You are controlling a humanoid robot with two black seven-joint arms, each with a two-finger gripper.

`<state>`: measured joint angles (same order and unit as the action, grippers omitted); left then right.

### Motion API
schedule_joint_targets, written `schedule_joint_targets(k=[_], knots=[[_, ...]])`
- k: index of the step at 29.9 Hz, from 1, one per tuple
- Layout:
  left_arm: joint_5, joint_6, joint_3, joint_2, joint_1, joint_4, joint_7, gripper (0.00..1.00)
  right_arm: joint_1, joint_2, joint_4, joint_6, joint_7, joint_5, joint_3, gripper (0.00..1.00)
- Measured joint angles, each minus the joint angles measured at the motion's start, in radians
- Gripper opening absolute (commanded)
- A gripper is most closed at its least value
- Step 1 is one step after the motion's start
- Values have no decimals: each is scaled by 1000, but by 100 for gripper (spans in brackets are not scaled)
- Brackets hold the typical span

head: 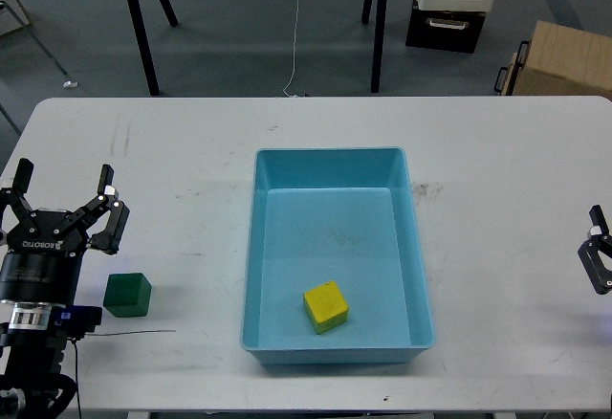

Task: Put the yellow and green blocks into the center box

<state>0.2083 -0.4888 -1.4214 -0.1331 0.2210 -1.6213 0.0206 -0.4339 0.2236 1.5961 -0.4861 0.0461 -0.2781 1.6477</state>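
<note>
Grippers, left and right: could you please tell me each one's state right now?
Left gripper: open, holding nothing.
Right gripper: only partly visible at the edge; open, holding nothing.

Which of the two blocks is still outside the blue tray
The green block, on the table beside the left gripper. The yellow block already lies inside the light-blue tray.

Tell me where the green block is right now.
In the head view, the green block sits on the white table at front left, beside the left gripper, outside the blue tray.

Grey floor [229, 27]; white table [172, 151]; cardboard box [564, 60].
</note>
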Motion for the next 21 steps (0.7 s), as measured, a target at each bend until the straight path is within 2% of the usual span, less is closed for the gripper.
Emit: schedule_joint_targets(k=[7, 13, 16, 21], knots=[[-25, 0, -170, -155, -49, 8, -2, 100, -9, 72, 1, 5, -1, 4, 1, 100], [-51, 0, -182, -333, -179, 70, -15, 100, -2, 86, 0, 11, -1, 9, -4, 100], [-80, 0, -102, -485, -243, 100, 0, 100, 2, 82, -3, 12, 0, 11, -5, 100], [-114, 0, 198, -722, -445, 143, -3, 100, 7, 74, 20, 8, 0, 14, -7, 100]])
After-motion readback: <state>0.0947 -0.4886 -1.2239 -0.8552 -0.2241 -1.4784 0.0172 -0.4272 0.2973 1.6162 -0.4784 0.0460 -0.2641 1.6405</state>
